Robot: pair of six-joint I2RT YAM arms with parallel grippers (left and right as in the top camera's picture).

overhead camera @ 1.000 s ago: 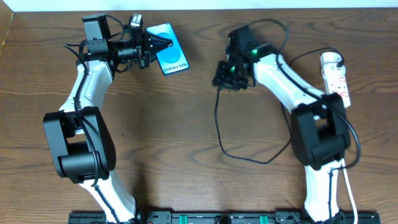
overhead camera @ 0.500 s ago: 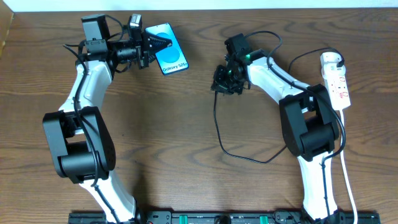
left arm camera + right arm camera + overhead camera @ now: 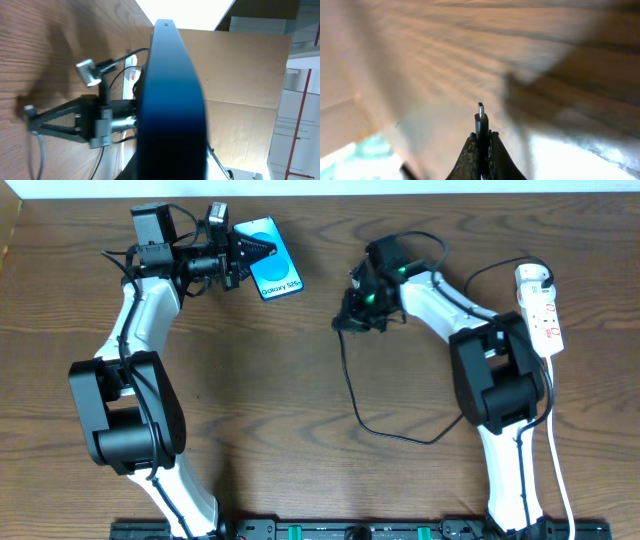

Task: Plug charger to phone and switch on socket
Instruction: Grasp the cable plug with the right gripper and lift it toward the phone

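Looking down from overhead, the left fingers (image 3: 258,250) are closed on the phone (image 3: 272,262) just left of centre near the back of the desk (image 3: 250,410). The right fingers (image 3: 348,318) pinch the charger (image 3: 350,395) well apart from it, and the socket (image 3: 541,305) lies far right. The left wrist view shows the phone edge-on, with no port discernible. In the right wrist view, the fingers are clamped on the connector (image 3: 481,114), whose tip pokes out beyond them. With so thin a pinch, I judge the tip could twist or slip on contact and miss the port.

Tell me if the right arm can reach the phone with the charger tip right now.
Probably yes. The right end effector grips the charger tip-out, and only bare table lies between it and the phone, which the left end effector holds.
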